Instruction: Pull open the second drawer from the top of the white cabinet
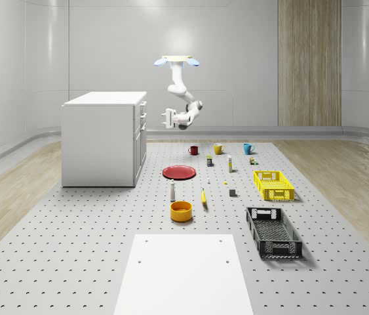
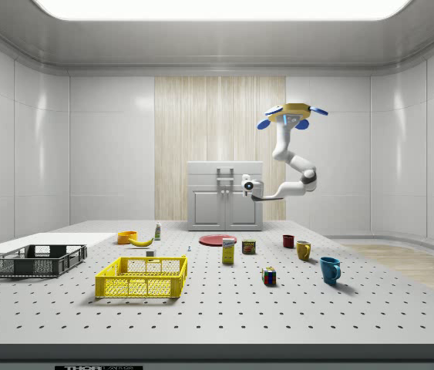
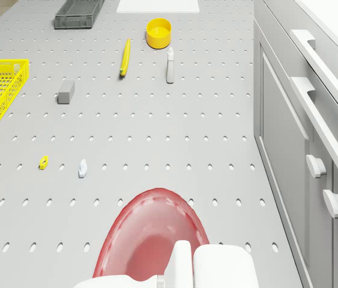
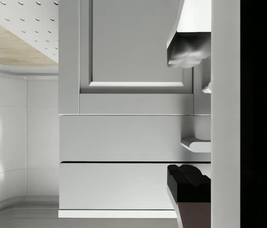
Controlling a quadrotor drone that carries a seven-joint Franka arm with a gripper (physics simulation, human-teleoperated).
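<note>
Gripper held open before the white cabinet's drawer fronts

The drone (image 1: 177,61) is seen hovering at upper centre of the whole-scene view, just right of the white cabinet (image 1: 102,138). The gripper (image 4: 186,111) is spread wide, nothing grasped; the second drawer (image 4: 124,137) sits closed between its fingers.

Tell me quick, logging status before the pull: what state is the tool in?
Tool: open, holding nothing, fingers spread in front of the white cabinet drawers, not yet on a handle.
</note>
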